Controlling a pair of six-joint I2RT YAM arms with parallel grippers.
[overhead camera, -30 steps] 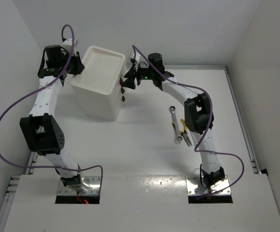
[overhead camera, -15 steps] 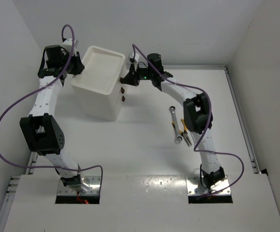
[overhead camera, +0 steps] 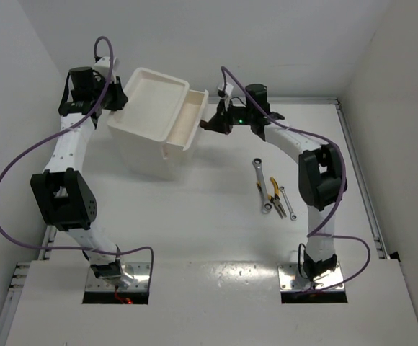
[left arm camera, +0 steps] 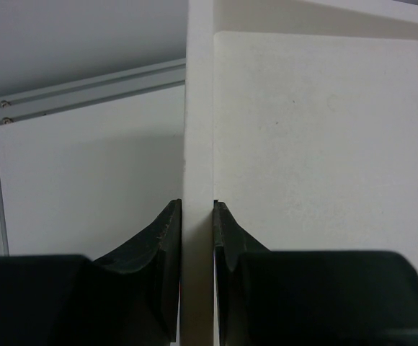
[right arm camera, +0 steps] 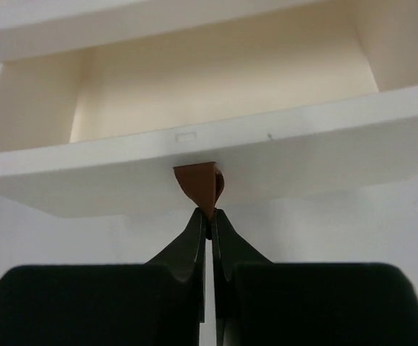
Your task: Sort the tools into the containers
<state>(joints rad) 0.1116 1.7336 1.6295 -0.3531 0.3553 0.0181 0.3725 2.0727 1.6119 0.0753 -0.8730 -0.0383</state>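
The white cabinet (overhead camera: 145, 148) stands at the back left, its shallow top tray (overhead camera: 154, 99) empty. Its top drawer (overhead camera: 186, 122) is pulled out toward the right and shows an empty inside (right arm camera: 223, 94). My right gripper (overhead camera: 210, 124) is shut on the drawer's red-brown handle (right arm camera: 200, 184), pinching its tip (right arm camera: 209, 214). My left gripper (overhead camera: 117, 101) is shut on the cabinet's left rim (left arm camera: 198, 108), one finger (left arm camera: 167, 231) on each side. On the table to the right lie a silver wrench (overhead camera: 260, 182), yellow-handled pliers (overhead camera: 274, 189) and a second, smaller wrench (overhead camera: 287, 204).
White walls close in the table on the left, back and right. A metal rail (overhead camera: 357, 173) runs along the right edge. The right arm's elbow (overhead camera: 321, 173) hangs just right of the tools. Purple cables loop off both arms.
The right gripper closed on the top drawer's handle and drew the drawer out to the right. The right arm shifted right, uncovering the smaller wrench. The left gripper kept its hold.
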